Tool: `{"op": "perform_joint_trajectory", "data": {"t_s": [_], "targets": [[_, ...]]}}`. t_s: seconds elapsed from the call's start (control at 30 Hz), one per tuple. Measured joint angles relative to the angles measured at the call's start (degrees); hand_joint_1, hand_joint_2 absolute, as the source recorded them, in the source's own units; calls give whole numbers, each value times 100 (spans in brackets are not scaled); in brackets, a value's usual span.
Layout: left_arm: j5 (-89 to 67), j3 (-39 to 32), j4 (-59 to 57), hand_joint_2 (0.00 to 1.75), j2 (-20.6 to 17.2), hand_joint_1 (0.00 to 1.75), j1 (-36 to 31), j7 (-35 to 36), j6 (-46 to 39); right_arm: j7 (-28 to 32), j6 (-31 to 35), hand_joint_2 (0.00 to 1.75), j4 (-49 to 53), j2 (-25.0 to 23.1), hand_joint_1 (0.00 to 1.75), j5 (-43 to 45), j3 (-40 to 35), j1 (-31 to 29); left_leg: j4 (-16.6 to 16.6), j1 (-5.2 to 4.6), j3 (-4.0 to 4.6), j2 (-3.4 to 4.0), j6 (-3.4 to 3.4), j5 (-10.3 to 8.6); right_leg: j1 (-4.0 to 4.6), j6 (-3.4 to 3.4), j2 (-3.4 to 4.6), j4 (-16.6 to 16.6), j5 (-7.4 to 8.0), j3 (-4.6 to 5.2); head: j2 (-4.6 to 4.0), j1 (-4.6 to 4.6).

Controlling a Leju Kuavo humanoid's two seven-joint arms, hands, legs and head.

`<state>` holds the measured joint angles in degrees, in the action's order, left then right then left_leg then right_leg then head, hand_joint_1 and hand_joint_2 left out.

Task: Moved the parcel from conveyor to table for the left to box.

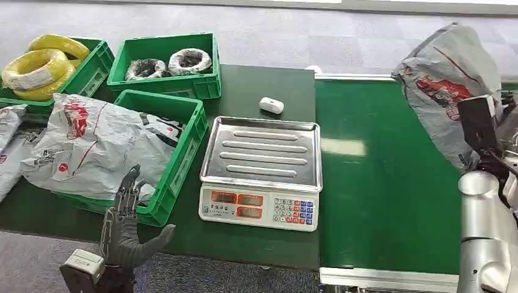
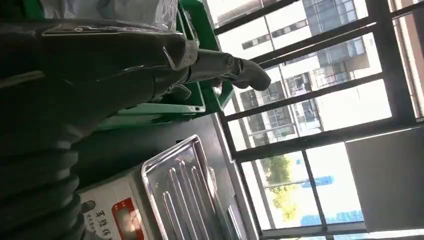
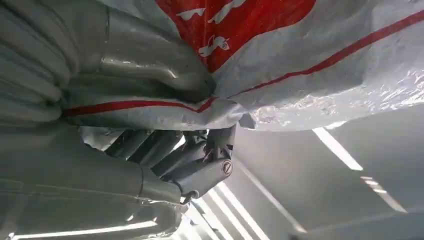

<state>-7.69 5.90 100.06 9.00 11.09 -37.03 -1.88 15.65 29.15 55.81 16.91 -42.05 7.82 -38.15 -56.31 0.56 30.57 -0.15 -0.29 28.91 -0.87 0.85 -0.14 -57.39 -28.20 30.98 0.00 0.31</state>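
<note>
Yellow cable coils (image 1: 40, 66) fill the far-left green crate (image 1: 98, 67) at about ten o'clock on the table (image 1: 256, 85). Just right of it, a second green crate (image 1: 201, 82) holds two wrapped bundles (image 1: 168, 64). Nearer the robot, a third green crate (image 1: 183, 159) is stuffed with grey plastic mailers (image 1: 91, 143) bearing red print, and more mailers spill past its left side. The left hand (image 1: 125, 229) hovers at about seven o'clock by the near edge of that crate, fingers spread and pointing upward, thumb out, holding nothing; the left wrist view shows its fingers (image 2: 240, 70) extended beside the crate wall.

At the centre sits a weighing scale (image 1: 259, 210) with a ribbed steel pan (image 1: 262, 149), and a small white object (image 1: 271, 105) lies beyond it at twelve o'clock.

Right of the table runs the green conveyor (image 1: 385, 177). At about two o'clock the parcel (image 1: 443, 85), a grey mailer with red markings, is lifted above the belt in the right hand (image 3: 165, 125), whose thumb and fingers (image 3: 200, 170) pinch a fold of the bag.
</note>
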Motion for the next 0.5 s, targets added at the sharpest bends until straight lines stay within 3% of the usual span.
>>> {"op": "perform_joint_trajectory", "data": {"t_s": [0.13,0.17,0.3,0.33,0.4,0.5], "targets": [[68,-113,48,175,-22,0,-65,-96,15,-83,-1440,175,672,-436,175,141,-759,-66,3,8,-9,23,-1,0,12,-3,19,-9,1,6,0,0],[114,-160,46,175,-35,0,-109,-114,51,-163,-1792,0,719,-564,175,98,-973,-164,2,9,-9,26,-4,-2,12,-6,21,-14,3,14,0,4],[216,-330,0,175,-87,0,-427,-87,260,-158,-3446,0,558,-1146,175,400,-1766,-720,3,14,-2,17,-24,-22,15,-11,14,-22,4,19,0,0],[229,-374,-31,175,-105,0,-526,-39,312,-109,-3789,175,339,-1317,175,426,-1990,-923,3,15,-2,17,-25,-23,16,-15,14,-26,7,19,0,2],[245,-448,-85,175,-122,0,-675,20,356,22,-4232,175,-89,-1583,175,409,-2348,-1235,3,15,-4,21,-27,-25,16,-16,16,-28,7,18,0,4],[278,-535,-173,175,-142,0,-753,33,369,259,-4356,175,-828,-2014,175,383,-2851,-1518,2,14,-3,20,-28,-25,15,-16,15,-28,8,19,0,2]]}}
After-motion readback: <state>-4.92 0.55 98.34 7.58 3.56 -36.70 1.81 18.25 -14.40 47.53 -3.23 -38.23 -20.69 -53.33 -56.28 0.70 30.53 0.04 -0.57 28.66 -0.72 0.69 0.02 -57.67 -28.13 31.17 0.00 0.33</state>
